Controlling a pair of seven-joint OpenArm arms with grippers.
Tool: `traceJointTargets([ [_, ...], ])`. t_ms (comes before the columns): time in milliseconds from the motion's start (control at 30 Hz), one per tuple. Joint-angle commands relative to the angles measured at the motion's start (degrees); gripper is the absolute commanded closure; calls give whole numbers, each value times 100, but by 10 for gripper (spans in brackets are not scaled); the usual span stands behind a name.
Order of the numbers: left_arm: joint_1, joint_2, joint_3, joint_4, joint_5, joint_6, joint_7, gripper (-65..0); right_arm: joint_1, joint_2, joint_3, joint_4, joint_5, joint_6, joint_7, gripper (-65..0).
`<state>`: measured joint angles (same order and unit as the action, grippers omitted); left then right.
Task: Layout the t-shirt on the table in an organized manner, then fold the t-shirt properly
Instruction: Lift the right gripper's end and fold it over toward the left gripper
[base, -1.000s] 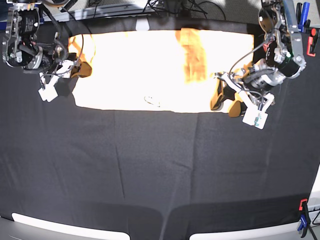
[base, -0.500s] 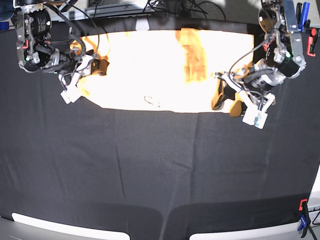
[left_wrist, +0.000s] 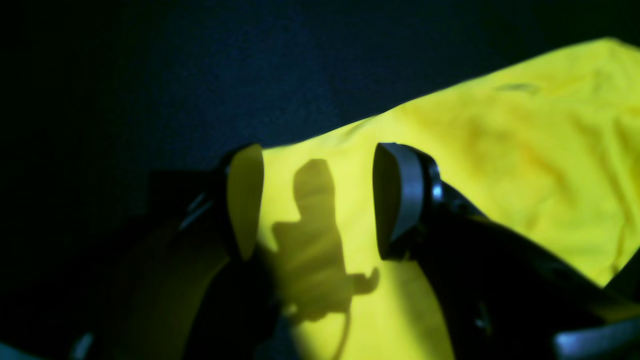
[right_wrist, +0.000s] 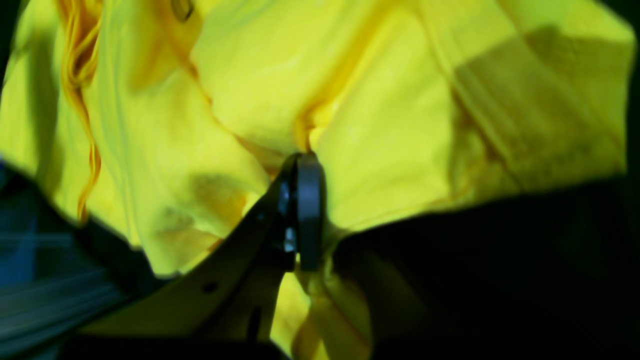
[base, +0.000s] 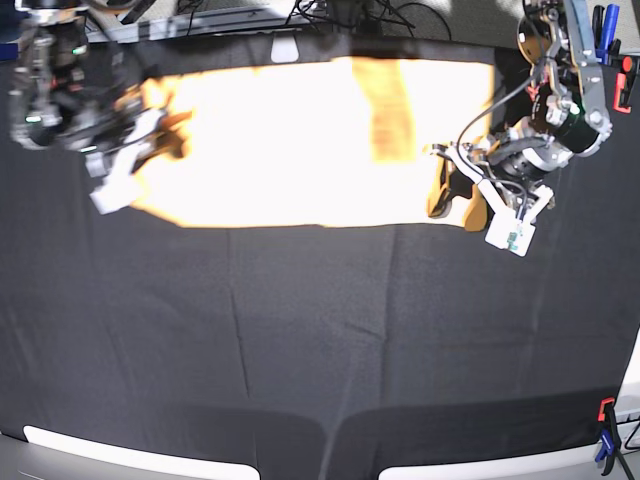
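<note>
The pale yellow-orange t-shirt (base: 280, 140) lies spread as a wide band across the far part of the black table (base: 320, 340), with a darker orange strip (base: 388, 110) running down it. My left gripper (base: 455, 205) is at the shirt's near right corner. In the left wrist view it (left_wrist: 317, 200) is open, jaws apart over the cloth (left_wrist: 500, 150) at its edge. My right gripper (base: 150, 135) is at the shirt's left end, blurred. In the right wrist view it (right_wrist: 306, 165) is shut on a bunched fold of the shirt (right_wrist: 390, 125). No scribble marks show.
A red and blue clamp (base: 606, 440) sits at the near right table edge, and a red clamp (base: 626, 85) at the far right. Cables (base: 340, 12) run behind the table's back edge. White panels (base: 140, 460) lie along the front edge.
My right gripper swung in toward the shirt, then back left, dragging its left end. The shirt's near edge shifted and the dark scribble mark no longer shows. The left arm barely moved.
</note>
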<state>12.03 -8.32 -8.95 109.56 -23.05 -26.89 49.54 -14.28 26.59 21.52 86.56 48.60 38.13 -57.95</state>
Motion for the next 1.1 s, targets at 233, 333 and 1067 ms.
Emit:
traceJointTargets([
  [233, 55, -28, 0, 66, -76, -13, -120, -322, -15, 15, 109, 859, 826, 187, -654, 0],
  [333, 238, -28, 0, 66, -76, -15, -127, -322, -11, -111, -61, 1473, 1060, 187, -651, 0],
  [1067, 717, -50, -870, 68, 754, -11, -647, -322, 667, -2734, -3668, 2562, -2135, -861, 79, 0],
])
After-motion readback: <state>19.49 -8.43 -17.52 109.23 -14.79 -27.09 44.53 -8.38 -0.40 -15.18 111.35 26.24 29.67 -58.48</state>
